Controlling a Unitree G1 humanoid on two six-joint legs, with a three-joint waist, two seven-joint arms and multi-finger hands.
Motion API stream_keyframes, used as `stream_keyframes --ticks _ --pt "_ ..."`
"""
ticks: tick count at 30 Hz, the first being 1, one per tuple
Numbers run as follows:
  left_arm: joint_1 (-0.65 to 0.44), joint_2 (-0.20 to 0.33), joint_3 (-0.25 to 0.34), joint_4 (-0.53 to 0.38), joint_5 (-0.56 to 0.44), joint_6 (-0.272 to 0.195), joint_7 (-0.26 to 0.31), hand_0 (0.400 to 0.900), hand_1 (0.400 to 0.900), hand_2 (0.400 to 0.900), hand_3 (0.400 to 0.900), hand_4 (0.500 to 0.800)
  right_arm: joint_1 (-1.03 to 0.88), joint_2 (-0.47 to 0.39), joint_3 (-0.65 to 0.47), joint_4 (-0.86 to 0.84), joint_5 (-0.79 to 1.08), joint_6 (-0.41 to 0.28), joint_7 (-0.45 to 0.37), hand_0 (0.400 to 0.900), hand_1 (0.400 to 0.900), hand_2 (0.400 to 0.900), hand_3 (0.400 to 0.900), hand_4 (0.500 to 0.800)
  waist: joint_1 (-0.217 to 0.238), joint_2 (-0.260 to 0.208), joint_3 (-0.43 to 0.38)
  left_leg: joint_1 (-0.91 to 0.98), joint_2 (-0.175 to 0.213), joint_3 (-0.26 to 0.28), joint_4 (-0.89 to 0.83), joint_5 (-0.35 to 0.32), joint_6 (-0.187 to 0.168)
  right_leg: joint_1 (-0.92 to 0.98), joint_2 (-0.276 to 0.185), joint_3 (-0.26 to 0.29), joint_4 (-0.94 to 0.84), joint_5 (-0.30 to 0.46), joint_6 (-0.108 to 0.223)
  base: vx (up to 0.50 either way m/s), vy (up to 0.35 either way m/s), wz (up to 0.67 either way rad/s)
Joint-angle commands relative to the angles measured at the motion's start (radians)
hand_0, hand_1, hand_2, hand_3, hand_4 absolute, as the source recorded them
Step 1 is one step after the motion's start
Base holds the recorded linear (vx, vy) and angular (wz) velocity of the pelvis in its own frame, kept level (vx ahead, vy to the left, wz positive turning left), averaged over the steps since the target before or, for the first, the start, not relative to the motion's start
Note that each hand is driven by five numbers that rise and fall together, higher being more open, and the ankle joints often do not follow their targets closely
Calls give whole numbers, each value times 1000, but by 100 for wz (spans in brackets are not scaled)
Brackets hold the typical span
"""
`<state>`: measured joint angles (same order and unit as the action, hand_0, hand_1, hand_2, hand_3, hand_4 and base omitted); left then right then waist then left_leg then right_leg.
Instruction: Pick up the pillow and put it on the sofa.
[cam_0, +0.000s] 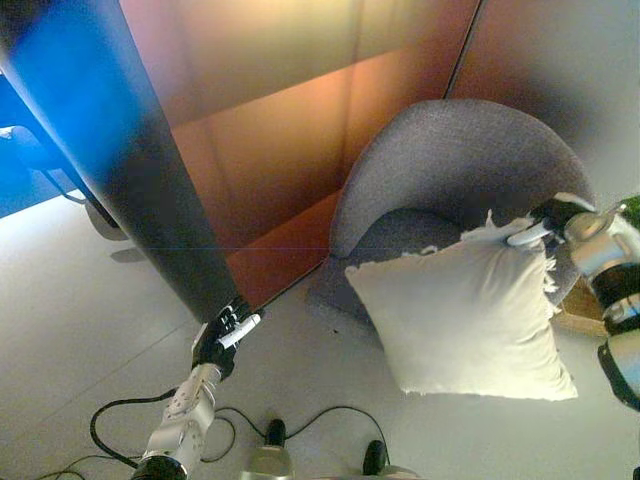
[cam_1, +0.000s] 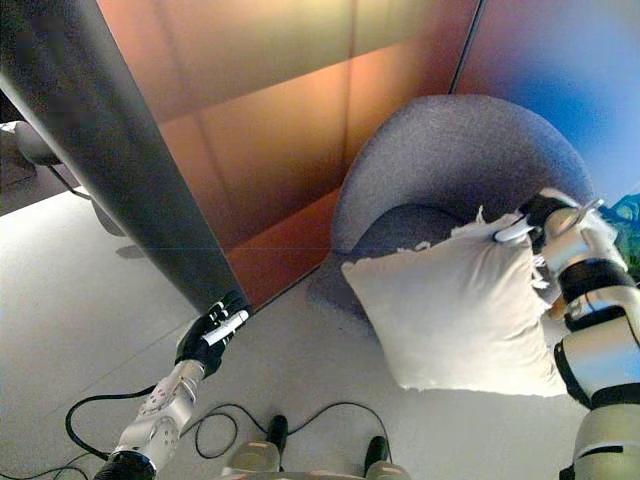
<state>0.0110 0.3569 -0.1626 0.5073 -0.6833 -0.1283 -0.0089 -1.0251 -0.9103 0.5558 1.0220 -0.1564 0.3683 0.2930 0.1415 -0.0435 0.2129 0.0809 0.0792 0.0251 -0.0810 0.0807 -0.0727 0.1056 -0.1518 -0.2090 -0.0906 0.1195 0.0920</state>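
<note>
A cream square pillow with frayed edges hangs in the air in front of the grey round sofa chair. My right hand is shut on the pillow's upper right corner, pinching the cloth. The pillow's top overlaps the chair's seat in view; its lower part hangs over the floor. My left hand is low at the left, near the foot of a dark column, with relaxed fingers and nothing in it.
A thick dark column slants down from the upper left to the floor. A wood-toned wall stands behind the chair. A pale floor spreads at the left. A wooden piece shows behind the pillow at the right.
</note>
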Motion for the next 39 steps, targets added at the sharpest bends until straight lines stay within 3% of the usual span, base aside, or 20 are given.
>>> stream_keyframes --ticks 1,8,17,27,36,37,39 --pt "-13 71 -72 -17 -12 -82 -34 900 900 900 900 800 -313 -154 148 38 -25 -47 -71 400 400 400 400 500 45 -86 -185 14 68 -39 0 -20 -43 9 -103 -17 19 29 113 95 -13 8" --pt "21 98 -74 -54 -2 -80 -69 900 900 900 900 800 -331 -149 155 83 -53 -15 -74 400 400 400 400 500 67 -87 -178 -7 69 -57 -6 -15 -47 -2 -96 -28 9 29 110 101 -34 8" --pt "-84 134 -82 -95 -42 -128 -71 900 900 900 900 800 -340 -71 143 78 -7 71 -283 400 400 400 400 500 97 -76 -48 -134 73 -99 -6 1 -50 -114 -74 -24 3 34 102 -191 -92 2" --pt "-128 150 -100 -169 -55 -163 -38 900 900 900 900 800 -392 -53 201 100 46 98 -361 400 400 400 400 500 108 -52 46 -214 78 -106 -6 22 -48 -182 -56 -21 3 42 91 -102 -30 3" --pt "-131 168 -110 -185 -75 -162 -32 900 900 900 900 800 -392 -49 184 142 47 105 -454 400 400 400 400 500 112 -45 54 -218 71 -94 -6 24 -47 -182 -65 -32 5 44 95 2 5 4" --pt "-132 168 -111 -188 -75 -162 -31 900 900 900 900 800 -392 -47 178 145 36 111 -471 900 900 900 900 800 113 -43 55 -219 70 -94 -6 24 -47 -183 -65 -32 5 45 95 -18 3 4" --pt "-131 169 -116 -186 -78 -169 -34 900 900 900 900 800 -390 -50 172 154 31 112 -488 900 900 900 900 800 113 -40 57 -219 69 -93 -6 24 -46 -184 -66 -34 4 46 96 0 0 0"
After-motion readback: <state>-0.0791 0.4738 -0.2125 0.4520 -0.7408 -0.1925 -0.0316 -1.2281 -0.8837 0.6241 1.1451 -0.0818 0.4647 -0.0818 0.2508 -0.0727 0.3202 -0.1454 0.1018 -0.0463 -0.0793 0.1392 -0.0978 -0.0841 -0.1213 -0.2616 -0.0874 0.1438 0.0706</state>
